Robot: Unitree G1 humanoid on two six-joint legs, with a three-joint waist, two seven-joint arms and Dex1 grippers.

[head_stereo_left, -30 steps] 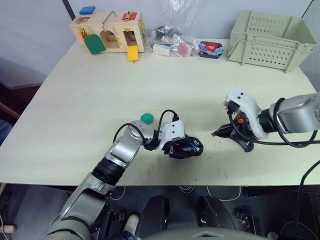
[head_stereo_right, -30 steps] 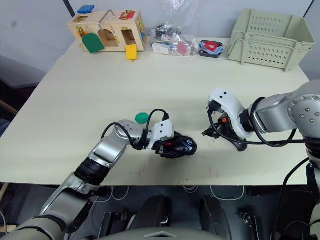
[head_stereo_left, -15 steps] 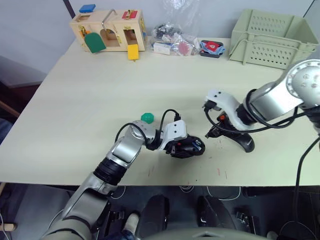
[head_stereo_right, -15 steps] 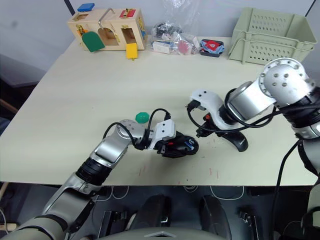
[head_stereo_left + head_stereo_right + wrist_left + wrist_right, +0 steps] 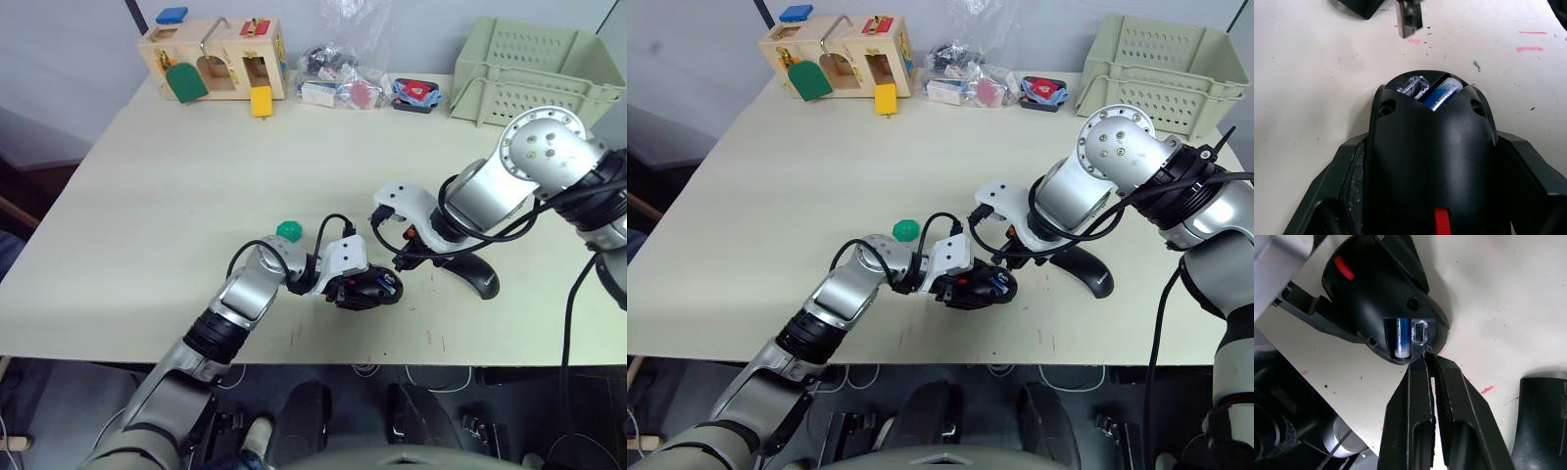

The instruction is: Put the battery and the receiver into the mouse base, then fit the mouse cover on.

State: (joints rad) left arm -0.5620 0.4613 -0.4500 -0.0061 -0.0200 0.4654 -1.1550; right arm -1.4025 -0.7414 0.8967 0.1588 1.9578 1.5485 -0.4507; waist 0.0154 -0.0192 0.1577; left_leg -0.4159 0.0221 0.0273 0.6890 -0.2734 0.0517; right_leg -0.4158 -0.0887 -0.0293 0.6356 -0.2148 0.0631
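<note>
My left gripper is shut on the mouse base, a black oval body with a red patch, held low over the table. The base's open end shows the battery lying in its bay, blue and white, next to a small silvery slot. My right gripper is shut on the receiver, a tiny grey stub, with its tips right at that open end. The mouse cover, a plain black curved shell, lies on the table just right of my right gripper.
A green octagonal disc lies just behind my left forearm. At the table's far edge stand a wooden toy box, plastic bags of small parts and a pale green crate. The table's front edge runs close below the mouse base.
My right arm has swung left, from beside the mouse cover to the open end of the mouse base. The left gripper and the base have stayed put.
</note>
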